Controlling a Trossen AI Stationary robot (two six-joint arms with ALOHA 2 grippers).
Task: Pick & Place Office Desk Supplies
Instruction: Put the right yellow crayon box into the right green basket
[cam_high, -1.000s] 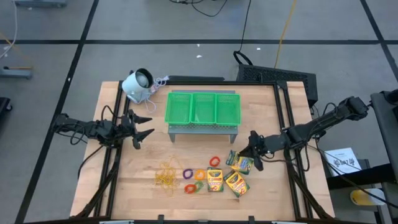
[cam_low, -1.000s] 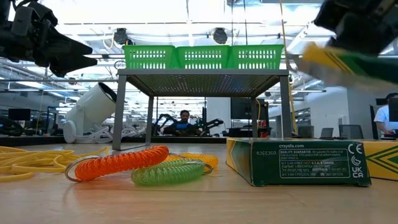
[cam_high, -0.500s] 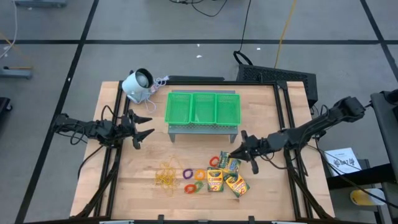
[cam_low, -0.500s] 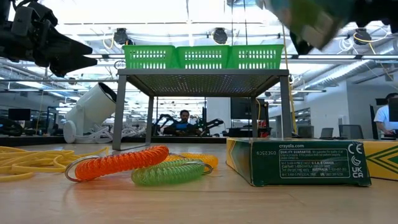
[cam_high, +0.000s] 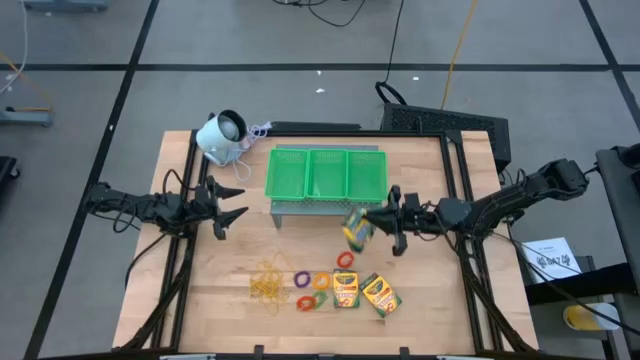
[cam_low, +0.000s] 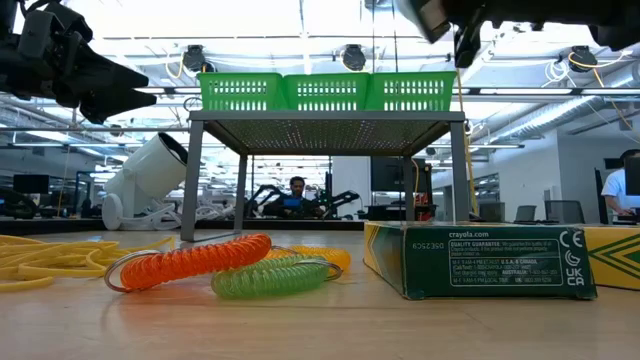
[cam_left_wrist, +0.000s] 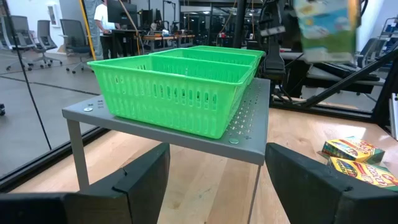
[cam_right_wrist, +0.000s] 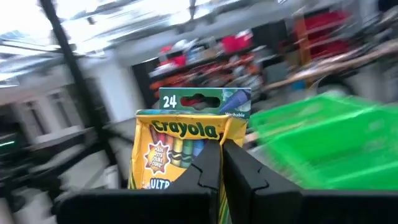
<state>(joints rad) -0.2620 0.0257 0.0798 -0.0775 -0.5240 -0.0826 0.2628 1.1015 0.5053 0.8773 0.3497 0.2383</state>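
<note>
The right gripper (cam_high: 378, 220), pinching a crayon box (cam_high: 357, 229), has lifted it beside the tray (cam_high: 325, 172), probably for dropping in.

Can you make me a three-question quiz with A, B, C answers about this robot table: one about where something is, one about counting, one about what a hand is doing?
1. Where is the green tray?
A. On a small grey stand
B. Flat on the floor
C. In a robot hand

2. How many crayon boxes lie on the table?
A. Five
B. None
C. Two

3. What is the right hand doing?
A. Resting open on the table
B. Holding a crayon box in the air
C. Pinching the rubber bands

Answers:
1. A, the tray sits on top of the grey stand.
2. C, two boxes lie near the table's front; the third crayon box is lifted.
3. B, its fingers are shut on that box, up beside the tray, while the left hand waits open.
</note>
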